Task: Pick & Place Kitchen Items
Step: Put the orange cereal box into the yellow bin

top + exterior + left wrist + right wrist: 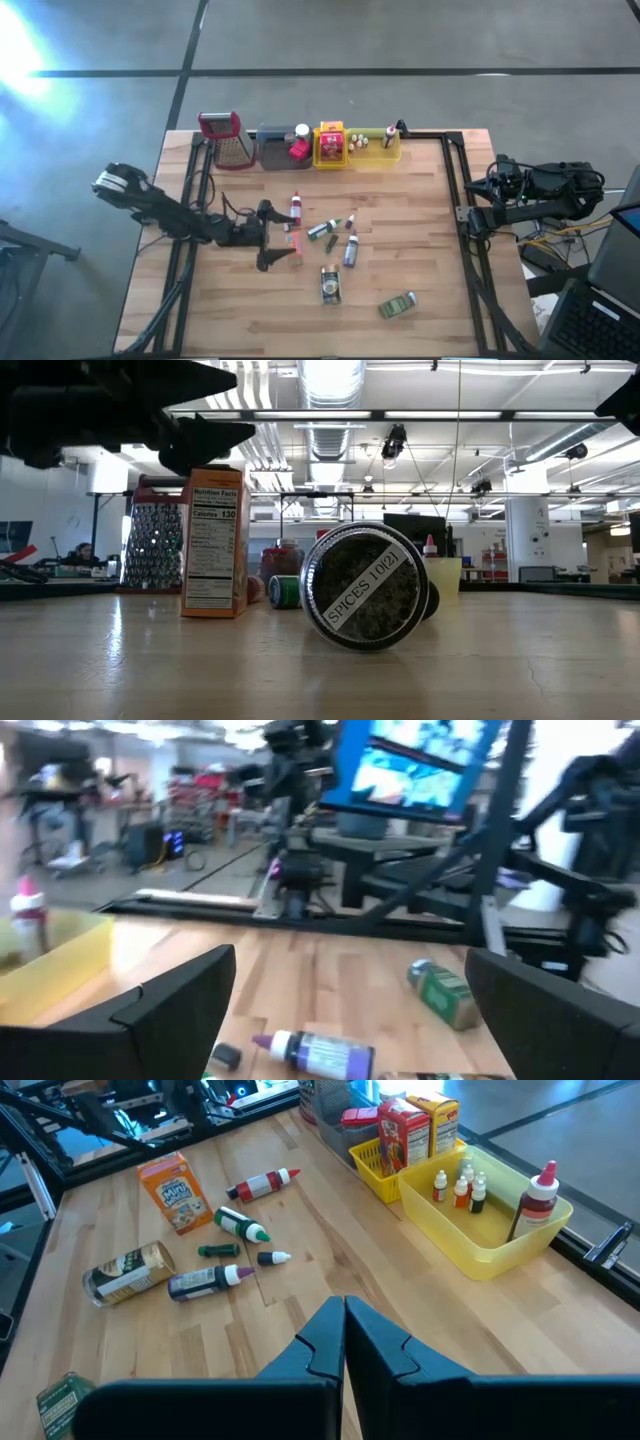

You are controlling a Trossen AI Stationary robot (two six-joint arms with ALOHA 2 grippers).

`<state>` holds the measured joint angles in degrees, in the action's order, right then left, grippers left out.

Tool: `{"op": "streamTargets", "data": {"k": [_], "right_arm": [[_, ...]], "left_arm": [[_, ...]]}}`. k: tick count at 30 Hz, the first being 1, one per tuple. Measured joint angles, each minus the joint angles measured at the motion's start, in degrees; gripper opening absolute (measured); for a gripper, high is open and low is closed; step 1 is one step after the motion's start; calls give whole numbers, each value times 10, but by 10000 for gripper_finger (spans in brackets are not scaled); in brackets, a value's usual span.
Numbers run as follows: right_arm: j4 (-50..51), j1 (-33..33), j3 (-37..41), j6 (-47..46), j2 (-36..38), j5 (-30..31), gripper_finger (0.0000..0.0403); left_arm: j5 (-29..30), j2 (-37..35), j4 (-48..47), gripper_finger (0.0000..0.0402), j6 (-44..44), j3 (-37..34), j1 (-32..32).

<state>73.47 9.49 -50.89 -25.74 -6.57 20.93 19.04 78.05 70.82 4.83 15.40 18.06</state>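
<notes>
The left gripper [268, 236], fingers spread wide, hovers around the upright orange cardboard box [291, 243], which might topple toward three o'clock if nudged off-centre.

Left hand [270, 236] fingers spread wide — right hand [345, 1342] closed.

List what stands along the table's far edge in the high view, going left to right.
Red-topped grater → grey tray → yellow basket with red boxes → yellow-green tray holding tiny bottles, with a red-capped bottle at its right end.
</notes>
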Motion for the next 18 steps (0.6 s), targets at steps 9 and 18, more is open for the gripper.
{"op": "streamTargets", "data": {"k": [9, 18], "right_arm": [[0, 0, 0, 0, 0, 0, 8], [0, 0, 0, 0, 0, 0, 8]], "left_arm": [[86, -147, -560, 400, 100, 178, 0], [130, -103, -986, 399, 385, 373, 0]]}}
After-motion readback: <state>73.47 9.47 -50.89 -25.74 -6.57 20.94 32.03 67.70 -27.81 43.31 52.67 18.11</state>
